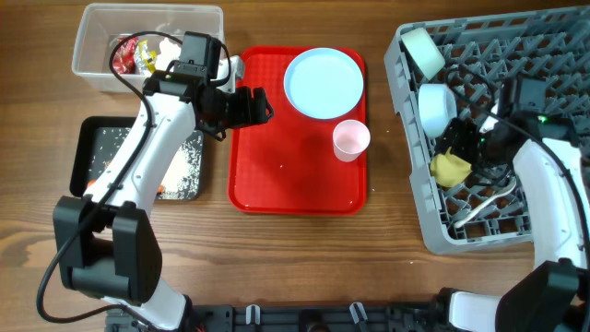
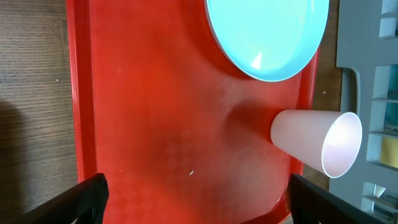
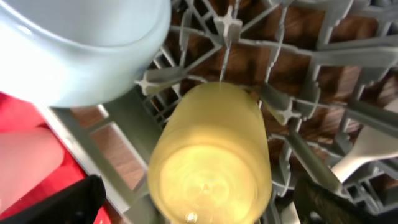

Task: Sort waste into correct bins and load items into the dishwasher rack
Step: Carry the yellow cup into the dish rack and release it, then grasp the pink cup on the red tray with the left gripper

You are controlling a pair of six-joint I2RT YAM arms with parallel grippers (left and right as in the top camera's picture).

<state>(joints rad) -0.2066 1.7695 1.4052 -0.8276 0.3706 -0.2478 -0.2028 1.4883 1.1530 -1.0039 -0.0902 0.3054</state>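
Yellow cup (image 3: 210, 155) rests in the dishwasher rack (image 1: 553, 37).

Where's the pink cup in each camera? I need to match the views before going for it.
Overhead: pink cup on the right side of the red tray, just below the plate.
Left wrist: pink cup right of centre, mouth toward the right edge.
Right wrist: probably the pink cup, a pale blur at lower left.
Shared landmark: the red tray shows under it in all three.
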